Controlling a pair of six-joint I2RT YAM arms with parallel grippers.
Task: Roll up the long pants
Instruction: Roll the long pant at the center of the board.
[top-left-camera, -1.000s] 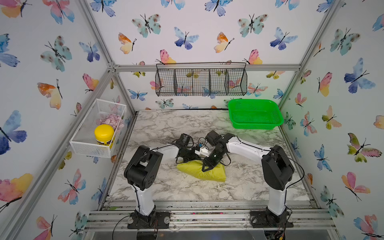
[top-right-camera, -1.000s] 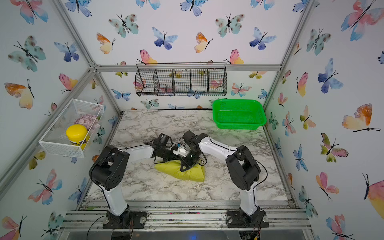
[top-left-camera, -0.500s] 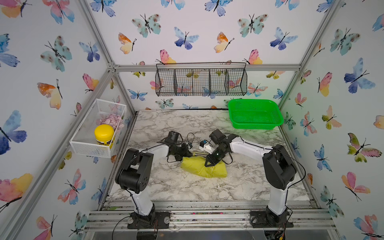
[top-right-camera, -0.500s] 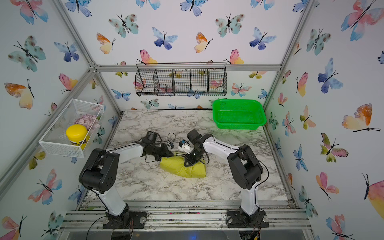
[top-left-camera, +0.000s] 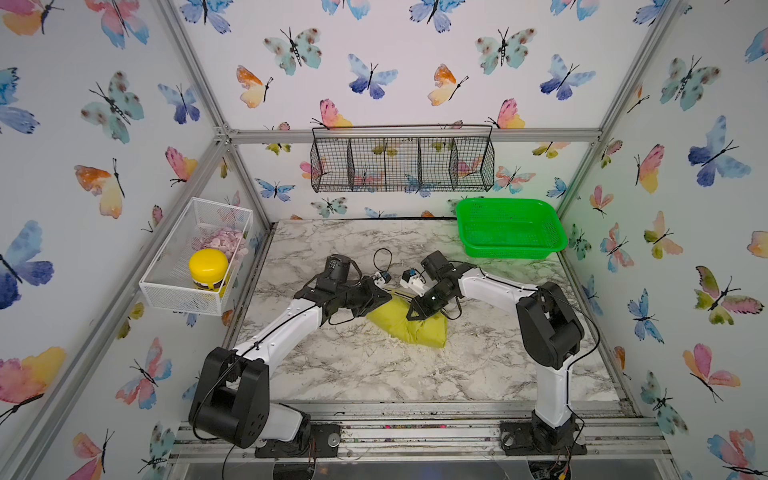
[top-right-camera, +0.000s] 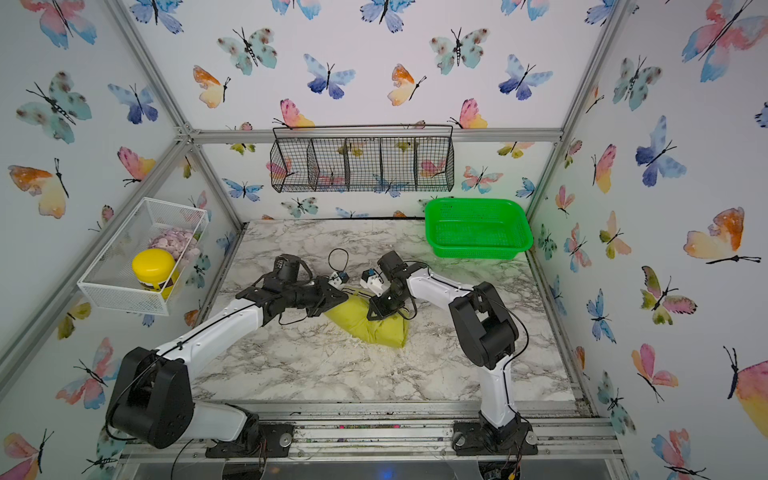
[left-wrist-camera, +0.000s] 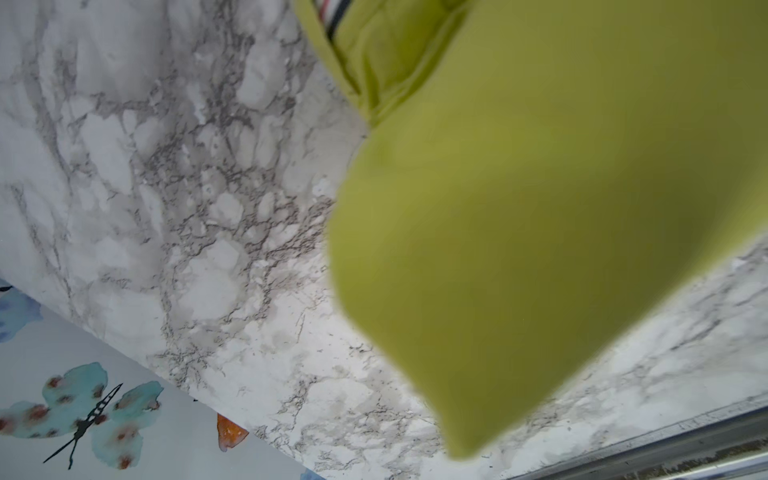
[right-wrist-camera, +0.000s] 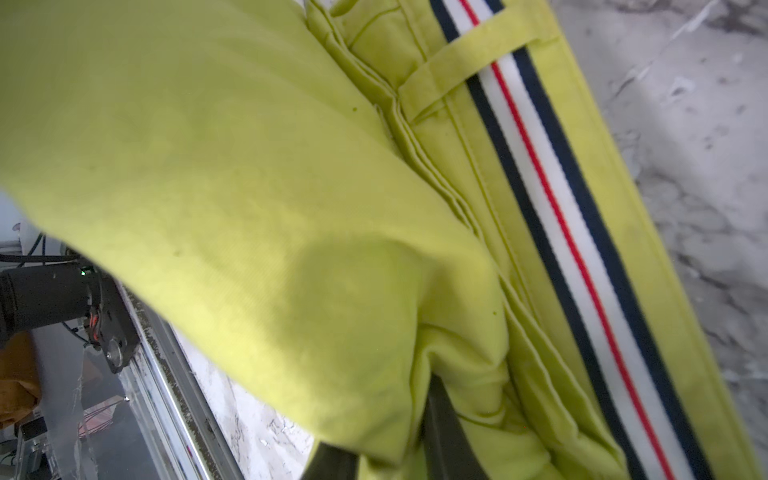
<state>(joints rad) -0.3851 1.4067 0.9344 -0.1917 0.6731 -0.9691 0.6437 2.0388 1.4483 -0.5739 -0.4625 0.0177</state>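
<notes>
Mid-table, the pants (top-left-camera: 409, 328) look mostly rolled into a fat bundle, the waistband (right-wrist-camera: 561, 208) at its far side not yet tucked in, with the right gripper (top-left-camera: 415, 312) pinching a fold and the left gripper (top-left-camera: 385, 296) closed, its hold hidden.

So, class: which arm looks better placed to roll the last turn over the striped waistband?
Probably the right: its fingers grip the long pants roll beside the flat waistband. The left arm sits at the roll's end, its wrist view mostly blurred cloth.
</notes>
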